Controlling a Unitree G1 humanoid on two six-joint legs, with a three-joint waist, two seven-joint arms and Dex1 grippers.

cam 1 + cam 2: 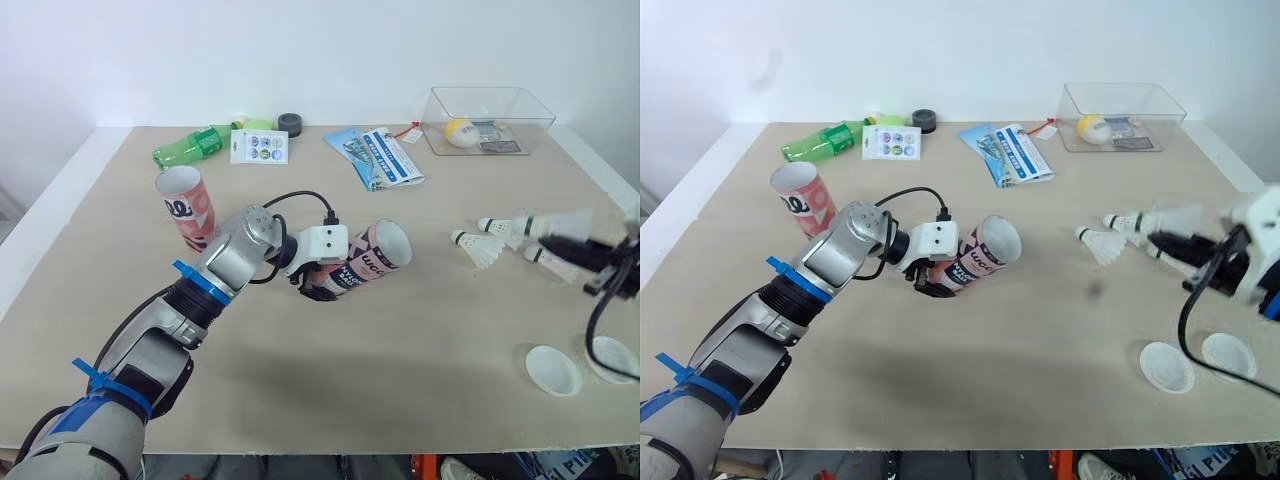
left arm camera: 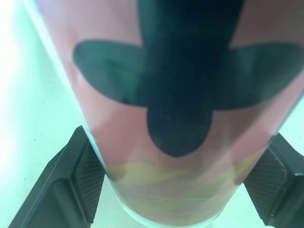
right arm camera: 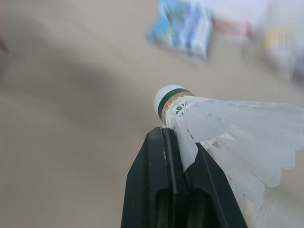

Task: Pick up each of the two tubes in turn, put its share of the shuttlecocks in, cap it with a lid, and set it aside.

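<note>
1. A pink tube [image 1: 372, 256] is held by the left gripper [image 1: 318, 284] near the middle of the counter [image 1: 400, 340]. The tube is tilted, with its open mouth turned to the right and away from the robot.
2. In the left wrist view, the two black fingers [image 2: 88, 173] are seen pressed against opposite sides of the tube near its closed end, so the tube is clamped between them.
3. A second pink tube [image 1: 186, 205] is stood upright, mouth up, to the left of the held one and well apart from it.
4. A white shuttlecock [image 3: 228, 135] is pinched by the right gripper [image 3: 167, 134] over the right side of the counter. The fingers are closed together on the feather skirt, and the green-banded cork points away from them.
5. Two loose shuttlecocks [image 1: 478, 248] [image 1: 500, 226] are lain side by side on the counter between the held tube and the right gripper. A third [image 1: 538, 255] is partly hidden just beside the fingers.
6. Two white lids [image 1: 1166, 366] [image 1: 1228, 354] are lain flat near the front right edge, close to each other.
7. Along the far edge are a green bottle [image 1: 195, 147] on its side, a printed card [image 1: 259, 146], a black ring [image 1: 290, 124], a blue booklet [image 1: 375, 156] and a clear box [image 1: 520, 108] holding a yellow-and-white ball [image 1: 458, 131].
</note>
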